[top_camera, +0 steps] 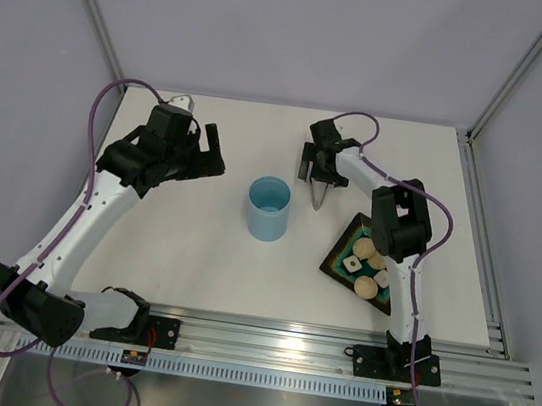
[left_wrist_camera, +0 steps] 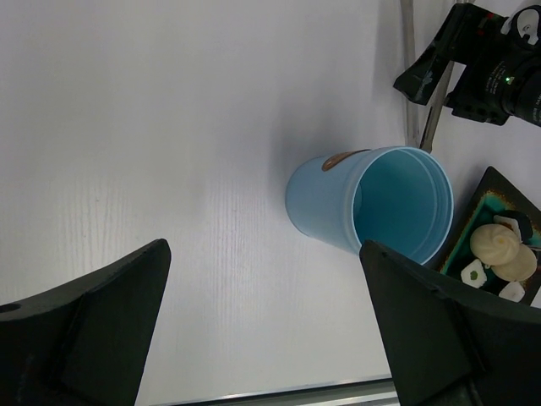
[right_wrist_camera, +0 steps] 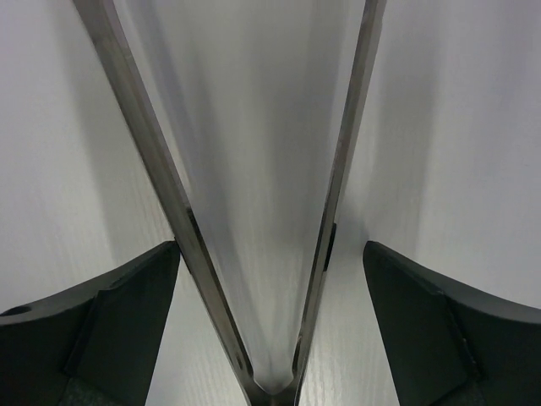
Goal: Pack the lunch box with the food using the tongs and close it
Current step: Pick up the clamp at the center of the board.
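Observation:
The light blue lunch box [top_camera: 268, 210] stands upright and uncovered mid-table, its inside bare [left_wrist_camera: 397, 207]. The silver tongs [top_camera: 318, 196] lie to its right, their V joint towards the near edge. My right gripper [top_camera: 318, 173] hangs right over them, open. In the right wrist view both tong arms [right_wrist_camera: 152, 148] run between the fingers [right_wrist_camera: 270, 249], a gap showing on the right side. The food [top_camera: 367, 267], beige buns and white cubes, sits on the dark plate [top_camera: 345, 236]. My left gripper [top_camera: 212, 150] is open with nothing in it, left of the lunch box [left_wrist_camera: 264, 254].
A brown tab [left_wrist_camera: 342, 158] peeks out behind the lunch box. The plate [left_wrist_camera: 473, 190] lies close to the right arm's base. Metal rails [top_camera: 263, 328] run along the near table edge, and grey walls close in the back and sides.

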Robot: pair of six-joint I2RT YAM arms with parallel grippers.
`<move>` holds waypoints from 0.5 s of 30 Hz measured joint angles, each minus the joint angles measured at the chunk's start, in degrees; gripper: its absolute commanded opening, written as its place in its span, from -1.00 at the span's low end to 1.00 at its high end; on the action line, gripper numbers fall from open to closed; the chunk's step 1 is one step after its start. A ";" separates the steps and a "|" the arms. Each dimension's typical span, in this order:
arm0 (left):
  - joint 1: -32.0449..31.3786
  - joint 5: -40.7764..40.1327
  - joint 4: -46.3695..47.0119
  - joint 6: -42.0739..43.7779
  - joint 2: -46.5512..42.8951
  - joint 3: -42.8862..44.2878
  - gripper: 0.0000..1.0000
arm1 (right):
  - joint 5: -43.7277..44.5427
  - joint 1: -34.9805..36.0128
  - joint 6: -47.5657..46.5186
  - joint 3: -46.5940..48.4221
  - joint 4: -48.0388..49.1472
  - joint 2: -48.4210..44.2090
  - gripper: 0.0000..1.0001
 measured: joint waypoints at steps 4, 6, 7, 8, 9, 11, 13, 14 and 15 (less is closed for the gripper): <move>0.11 0.90 0.55 -0.42 -0.37 -1.36 0.98 | 3.17 0.76 -0.28 1.11 0.28 1.16 0.74; 0.11 1.46 0.57 -0.63 -0.48 -1.73 0.98 | 3.78 1.05 -0.20 1.79 0.57 1.66 0.58; 0.13 1.70 0.63 -0.68 -0.50 -1.75 0.98 | 3.89 1.14 -0.07 2.01 0.72 1.81 0.51; 0.15 1.90 0.72 -0.70 -0.52 -1.75 0.98 | 3.98 1.22 0.09 2.12 0.87 1.95 0.26; 0.15 1.99 0.76 -0.70 -0.55 -1.75 0.98 | 4.22 1.27 0.20 2.25 0.98 2.03 0.13; 0.15 2.14 0.81 -0.72 -0.59 -1.75 0.98 | 4.92 1.31 0.15 2.40 1.40 2.23 -0.19; 0.15 2.19 0.96 -0.72 -0.72 -1.92 0.98 | 5.18 1.31 -0.39 2.40 1.51 2.23 -0.39; 0.17 2.21 0.94 -0.72 -0.92 -2.12 0.98 | 5.27 1.31 -0.63 2.40 1.49 2.23 -0.57; 0.20 2.19 0.94 -0.70 -1.09 -2.38 0.98 | 5.33 1.31 -1.18 2.43 1.42 2.19 -0.67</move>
